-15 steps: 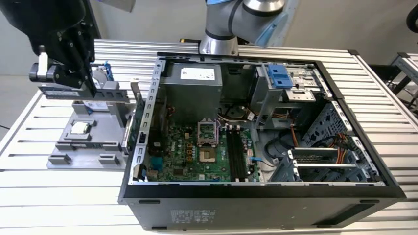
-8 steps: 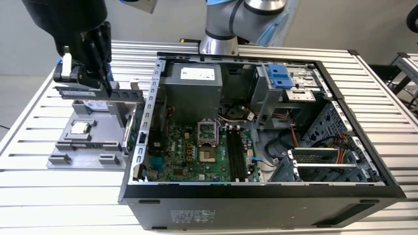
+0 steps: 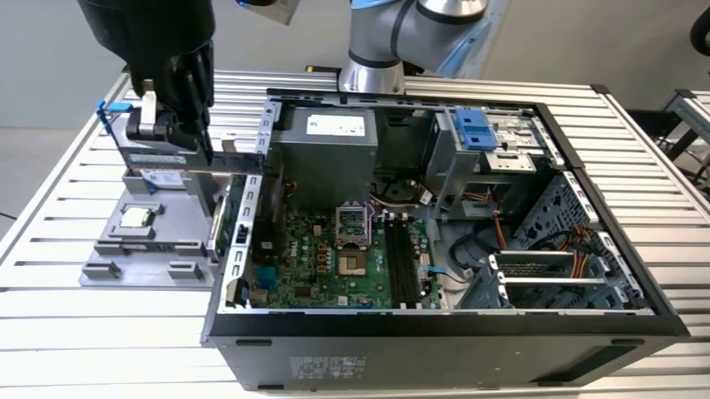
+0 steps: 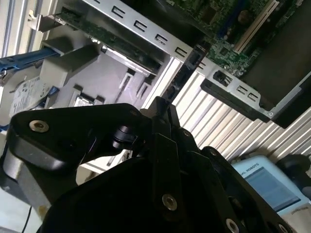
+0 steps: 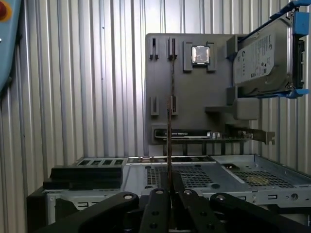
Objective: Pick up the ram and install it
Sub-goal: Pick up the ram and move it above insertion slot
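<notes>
Greenish-dark ram (image 5: 169,145), edge-on, is being clamped between my fingers (image 5: 163,191), which are hanging above the grey holder (image 5: 194,92) beside the open case (image 3: 444,349).

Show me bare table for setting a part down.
Bare slats lie at the exterior view's lower left, below the grey holder, and at its right, past the computer case. The holder is crowded, the pincer over it.
</notes>
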Controlling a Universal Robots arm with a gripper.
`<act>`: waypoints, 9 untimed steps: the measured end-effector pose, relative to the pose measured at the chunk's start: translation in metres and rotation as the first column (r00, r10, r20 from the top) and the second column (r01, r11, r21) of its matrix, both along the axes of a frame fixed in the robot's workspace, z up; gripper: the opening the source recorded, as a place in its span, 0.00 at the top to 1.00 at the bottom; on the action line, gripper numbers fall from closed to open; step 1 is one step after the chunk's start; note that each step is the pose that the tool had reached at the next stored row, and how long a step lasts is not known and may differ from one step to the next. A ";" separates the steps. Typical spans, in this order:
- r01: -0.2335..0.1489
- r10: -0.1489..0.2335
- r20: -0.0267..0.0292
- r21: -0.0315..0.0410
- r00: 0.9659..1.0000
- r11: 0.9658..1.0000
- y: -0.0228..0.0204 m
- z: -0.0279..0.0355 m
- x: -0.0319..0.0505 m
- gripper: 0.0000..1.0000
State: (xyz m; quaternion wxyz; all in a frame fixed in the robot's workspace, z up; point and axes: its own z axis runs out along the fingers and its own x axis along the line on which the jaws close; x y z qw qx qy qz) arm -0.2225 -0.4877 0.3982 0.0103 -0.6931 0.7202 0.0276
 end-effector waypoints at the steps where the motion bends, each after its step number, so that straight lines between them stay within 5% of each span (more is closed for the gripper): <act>1: 0.000 0.000 -0.001 0.000 1.000 1.000 0.0000 0.0000 0.0024 1.00; 9: 0.000 0.000 -0.005 0.000 1.000 1.000 0.0000 0.0000 0.0201 1.00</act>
